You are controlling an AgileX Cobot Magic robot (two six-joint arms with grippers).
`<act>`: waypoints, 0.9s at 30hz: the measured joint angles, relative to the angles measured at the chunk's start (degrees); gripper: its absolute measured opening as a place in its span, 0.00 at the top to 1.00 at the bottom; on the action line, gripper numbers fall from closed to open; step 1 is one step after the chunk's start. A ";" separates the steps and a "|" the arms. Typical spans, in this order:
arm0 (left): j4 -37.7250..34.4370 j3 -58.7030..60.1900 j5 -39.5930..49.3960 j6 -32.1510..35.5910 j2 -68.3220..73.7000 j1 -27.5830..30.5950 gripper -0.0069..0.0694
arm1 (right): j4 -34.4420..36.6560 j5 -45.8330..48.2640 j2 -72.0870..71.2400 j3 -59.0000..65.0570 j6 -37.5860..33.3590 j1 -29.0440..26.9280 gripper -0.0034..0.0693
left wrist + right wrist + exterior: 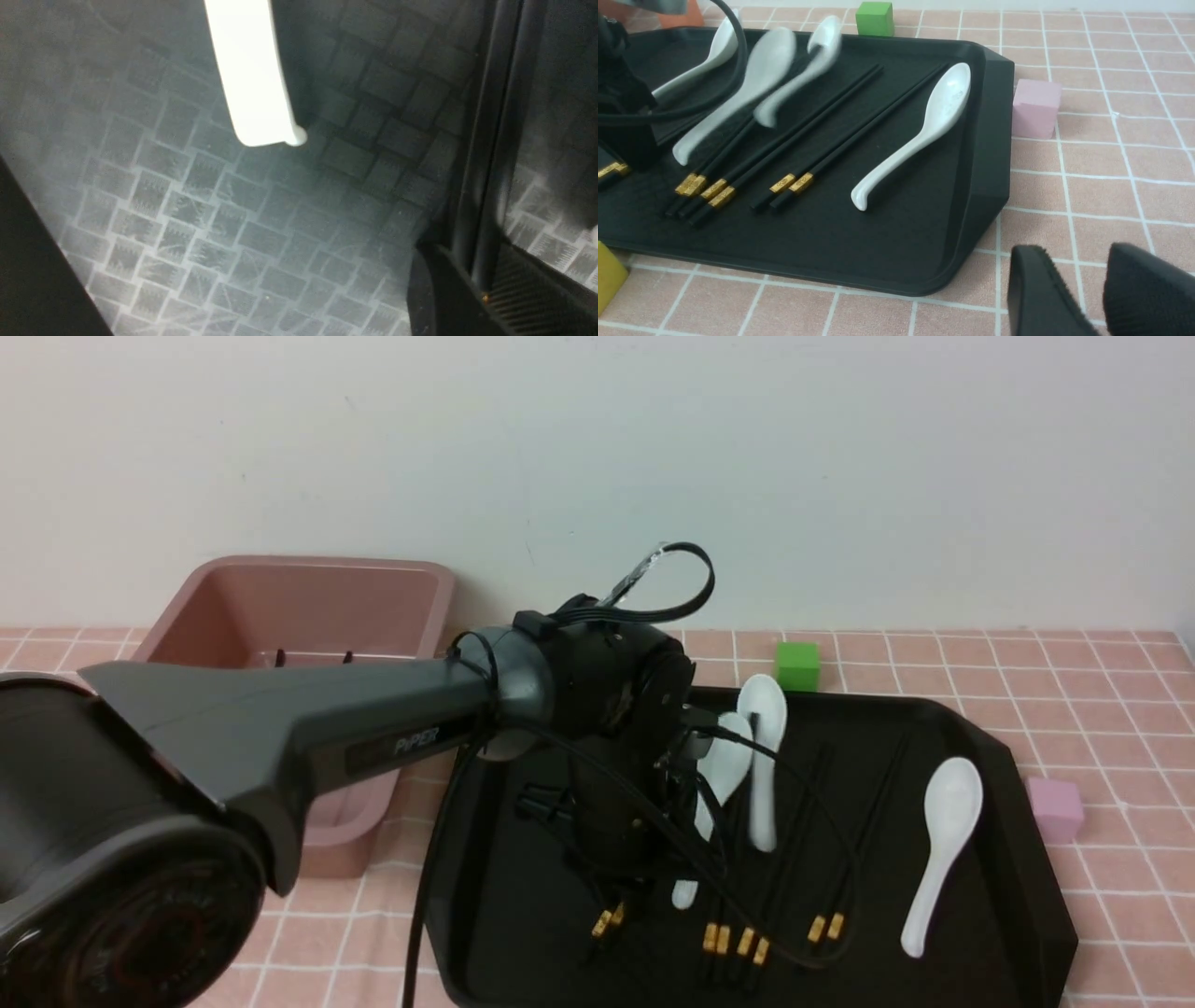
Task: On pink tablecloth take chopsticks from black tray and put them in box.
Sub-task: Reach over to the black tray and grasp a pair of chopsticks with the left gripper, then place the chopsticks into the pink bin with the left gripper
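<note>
On the pink tablecloth (1102, 709), which has thin white lines making squares, sits the black tray (1027, 896). It is shiny and flat with a raised rim, and up close its floor shows a pattern of little squares. Behind it all stands a plain pale wall (840, 476). The chopsticks (738, 938) lie in the tray, side by side, with their gold bands toward the robot. White soup spoons (924, 126) lie among them, and one looks blurry. The box (280, 607) stands on the cloth by the wall, just beside the tray's left side. The left arm (280, 728) reaches across in front of the box and points down into the tray. The left gripper (474, 270) is low over the tray floor, and its fingers (434, 298) are pressed close on both sides of a pair of chopsticks, clamped on them. The right gripper (1083, 270) hangs over the cloth near the tray's corner, its tips a little apart with nothing between them. A green cube (797, 665) sits behind the tray, a pink cube (1055, 807) just beside its right rim, and a yellow cube (607, 275) near its front edge.
</note>
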 joint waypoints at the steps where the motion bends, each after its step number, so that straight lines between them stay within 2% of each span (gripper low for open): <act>1: 0.06 0.00 0.00 -0.05 0.00 0.00 0.75 | 0.00 0.00 0.00 0.00 0.00 0.00 0.62; 7: 0.13 0.14 0.31 -1.68 -0.82 -0.05 0.75 | 0.00 0.00 0.00 0.00 0.00 0.00 0.62; 11: 1.16 1.22 4.06 -2.60 -4.69 0.01 0.75 | 0.00 0.00 0.00 0.00 0.00 0.00 0.62; 20: 4.17 5.60 4.88 -3.22 -25.16 0.20 0.75 | 0.00 0.00 0.00 0.00 0.00 0.00 0.62; 23: 9.15 9.51 5.47 -5.34 -30.82 2.60 0.75 | 0.00 0.00 0.00 0.00 0.00 0.00 0.62; 27: 13.61 13.61 6.68 -6.63 -33.12 11.02 0.75 | 0.00 0.00 0.00 0.00 0.00 0.00 0.62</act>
